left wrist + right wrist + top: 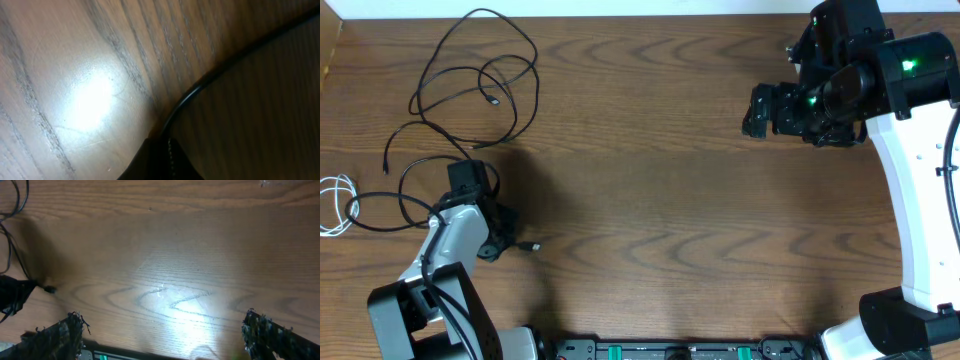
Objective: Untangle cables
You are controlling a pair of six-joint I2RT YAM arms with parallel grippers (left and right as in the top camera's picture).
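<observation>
A: Left gripper (468,172)?
B: Closed tight on a black cable (220,70) at the table's (650,180) left; white cable (334,203) at the edge beside it.
A: Right gripper (757,110)?
B: Jaws spread wide, far right, well apart from both.

Flat wooden table top (650,200): mid-brown, with darker wavy grain lines throughout. Thin flexible black cords (533,62): uniform black, no markings discernible. Thin flexible white cord (338,185): plain white. Right arm's moulded shell (905,190): white, with a black head unit showing green lights. Left arm's moulded shell (455,235): pale grey-white.
</observation>
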